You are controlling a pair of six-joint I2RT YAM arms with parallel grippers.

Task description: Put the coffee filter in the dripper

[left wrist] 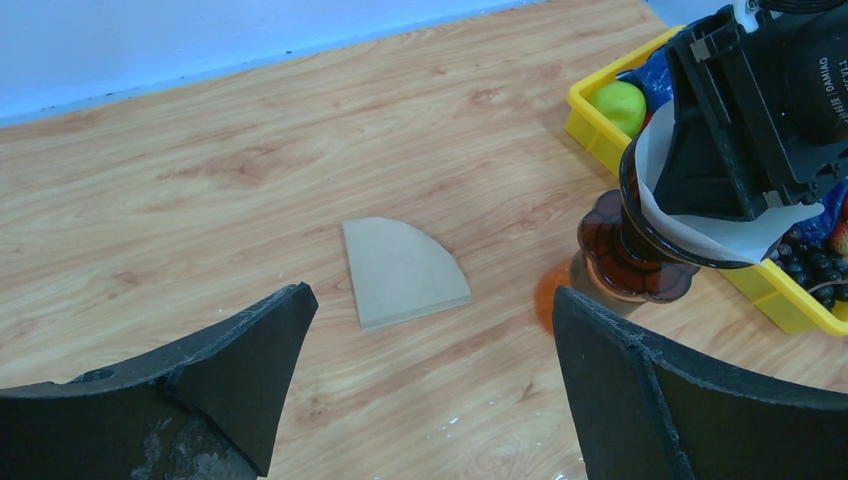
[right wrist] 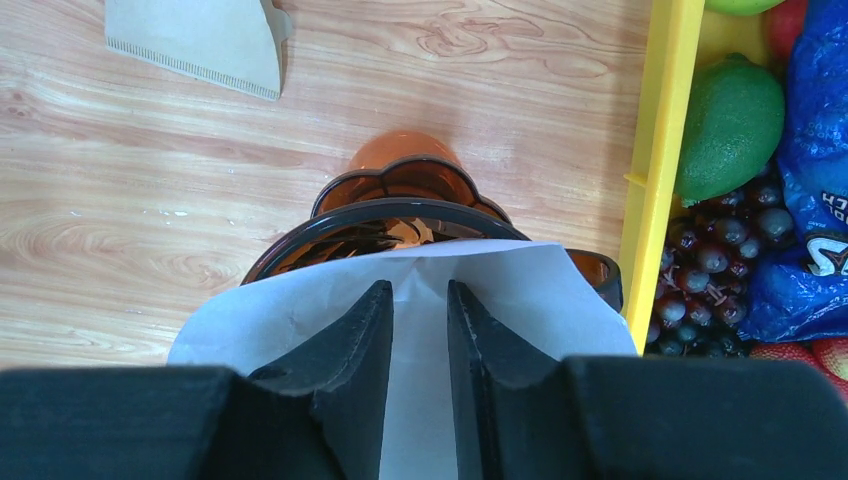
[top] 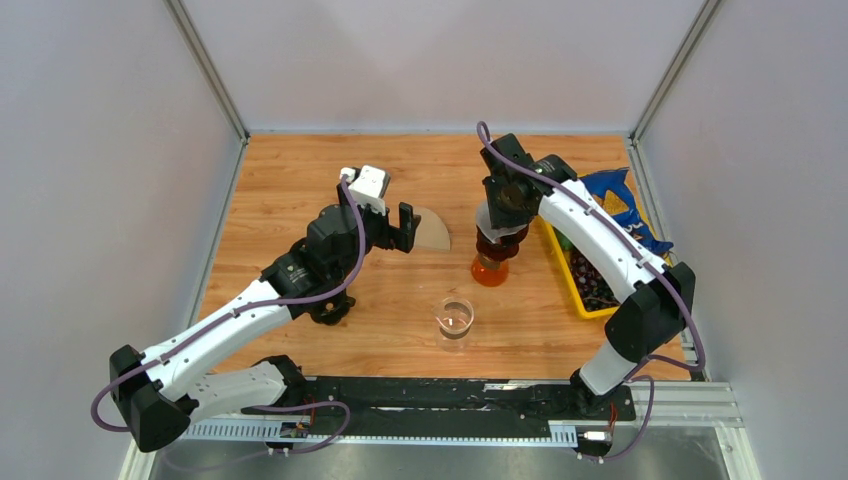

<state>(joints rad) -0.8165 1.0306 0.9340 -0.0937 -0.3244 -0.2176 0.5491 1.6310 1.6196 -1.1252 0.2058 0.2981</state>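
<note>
Wooden table (top: 300,180), grey walls on three sides. The white paper filter (right wrist: 540,290) is sitting in the brown dripper (right wrist: 400,195), opened into a cone, with its edge sticking up above the rim on the near side. The dripper stands upright mid-table, just left of the yellow tray (top: 565,265).

The right gripper (right wrist: 418,300) points down into the filter's mouth. There is only a narrow slit between its fingers, and white paper shows through it. Can't tell if it's pinching the paper or just resting against it.

The left gripper (left wrist: 432,300) is spread wide with nothing in it. It hangs over a second, tan filter (left wrist: 405,270) that lies flat and folded on the wood, left of the dripper and apart from it.

A glass cup (top: 454,317) stands upright nearer the arm bases. The tray holds a lime (right wrist: 730,125), dark grapes (right wrist: 705,270) and a blue bag (top: 615,195).
</note>
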